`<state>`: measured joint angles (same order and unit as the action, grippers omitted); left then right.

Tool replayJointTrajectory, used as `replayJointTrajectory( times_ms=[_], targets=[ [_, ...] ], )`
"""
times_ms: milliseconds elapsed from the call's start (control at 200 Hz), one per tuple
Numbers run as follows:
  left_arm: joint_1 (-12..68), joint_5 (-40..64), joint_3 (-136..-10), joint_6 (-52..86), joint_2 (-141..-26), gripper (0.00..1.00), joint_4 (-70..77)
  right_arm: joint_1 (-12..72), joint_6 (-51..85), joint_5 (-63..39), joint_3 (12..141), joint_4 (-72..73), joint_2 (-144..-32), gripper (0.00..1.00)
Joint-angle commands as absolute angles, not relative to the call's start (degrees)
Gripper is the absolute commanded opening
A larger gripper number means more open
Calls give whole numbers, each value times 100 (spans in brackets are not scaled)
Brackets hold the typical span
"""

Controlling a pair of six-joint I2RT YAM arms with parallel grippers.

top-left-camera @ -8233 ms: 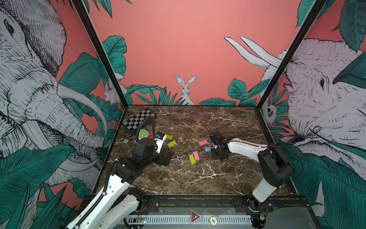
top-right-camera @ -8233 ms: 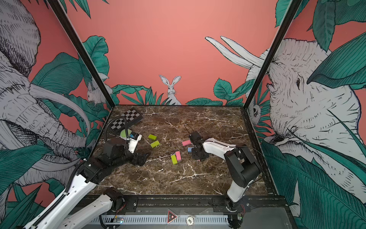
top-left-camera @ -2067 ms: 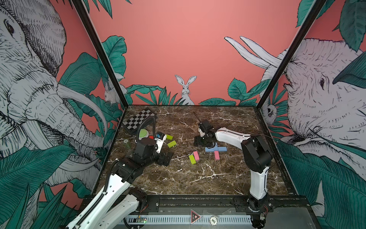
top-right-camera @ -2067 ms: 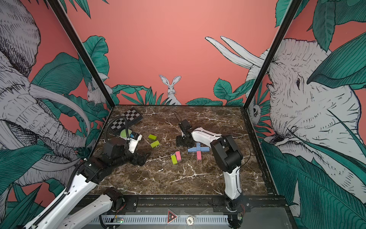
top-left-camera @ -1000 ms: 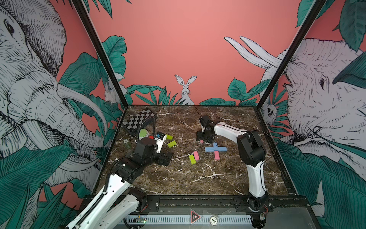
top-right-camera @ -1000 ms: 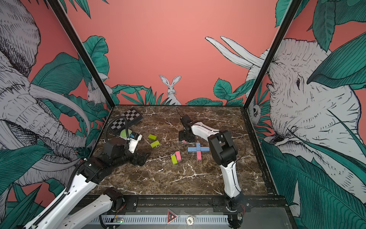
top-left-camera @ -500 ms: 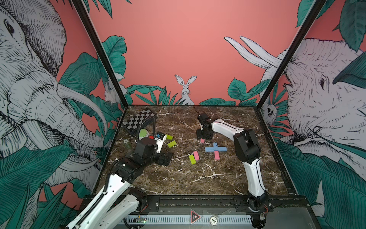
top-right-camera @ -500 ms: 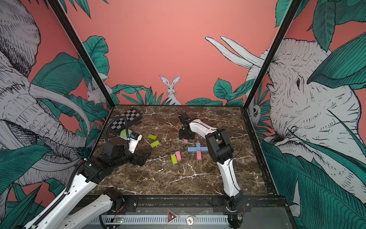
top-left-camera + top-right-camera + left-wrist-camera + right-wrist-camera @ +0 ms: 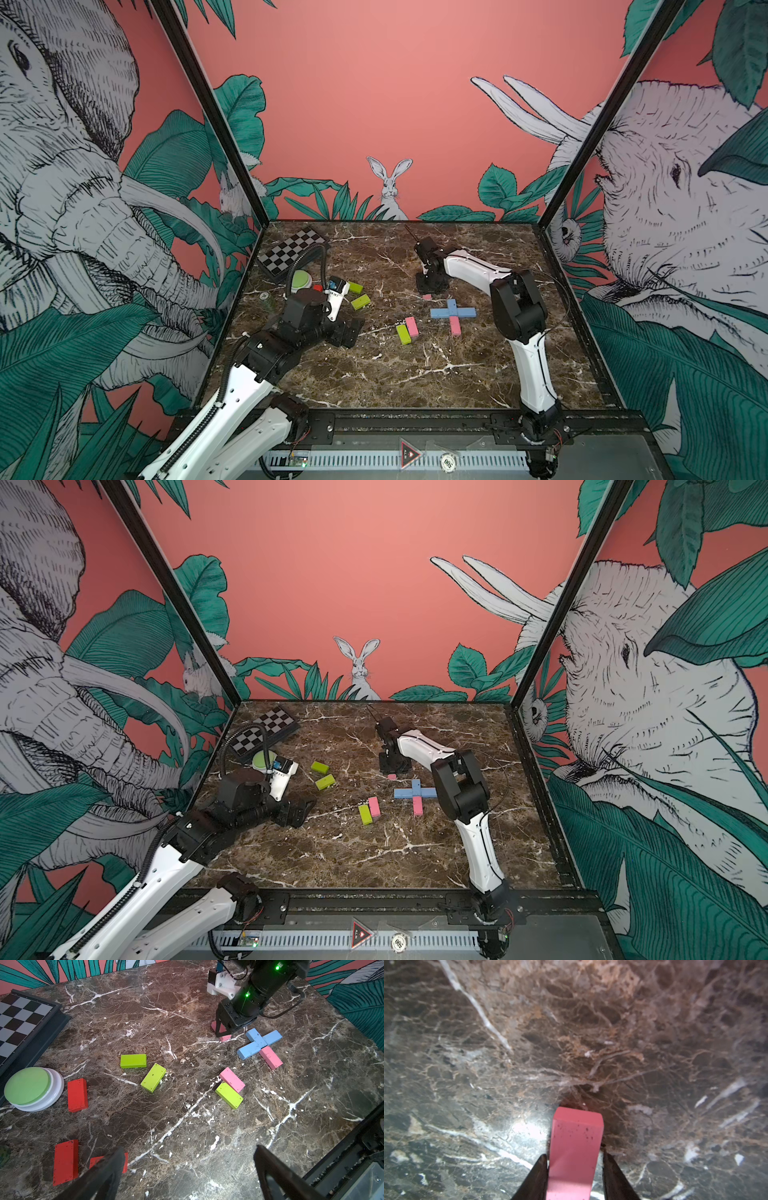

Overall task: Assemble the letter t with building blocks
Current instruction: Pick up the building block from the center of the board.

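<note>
Building blocks [image 9: 133,1061] lie scattered on the brown marble table [image 9: 374,382]. Right of centre, light blue blocks [image 9: 452,311] form a cross, and a pink stem block [image 9: 455,326] butts against its near side. Just beyond the cross, the right gripper [image 9: 574,1155] points down at the marble, and its two dark fingers [image 9: 538,1174] are closing on the long sides of another pink block [image 9: 577,1136]. That block is still on the surface.

A pink brick [image 9: 411,325] and a lime brick [image 9: 403,334] lie side by side and touching, near the middle. Two more lime blocks [image 9: 360,302] sit closer to the left arm (one square to the table edge, one slanted). Three red blocks [image 9: 77,1095] lie near the green-topped button [image 9: 27,1085], which stands beside the chequered board [image 9: 20,1016]. One of them is half hidden behind a finger.

The left gripper [image 9: 190,1151] hangs above the marble with its fingers spread wide and nothing between them.
</note>
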<state>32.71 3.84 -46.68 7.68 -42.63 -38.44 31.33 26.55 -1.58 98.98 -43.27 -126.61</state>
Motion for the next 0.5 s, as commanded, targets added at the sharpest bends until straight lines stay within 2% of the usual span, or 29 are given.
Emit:
replayJointTrajectory(
  times_ms=[0,280,495],
  targets=[
    [3296,397,-4676,713,-4248,99,-3940,3120,2559,0,9916,-4482,-12734,37],
    [3299,390,-4675,712,-4249,99,-3946,3121,2483,51,9702,-4407,-12482,21],
    [3296,391,-4666,712,-4262,99,-3930,3125,2456,163,9308,-4221,-11982,17]
  ],
)
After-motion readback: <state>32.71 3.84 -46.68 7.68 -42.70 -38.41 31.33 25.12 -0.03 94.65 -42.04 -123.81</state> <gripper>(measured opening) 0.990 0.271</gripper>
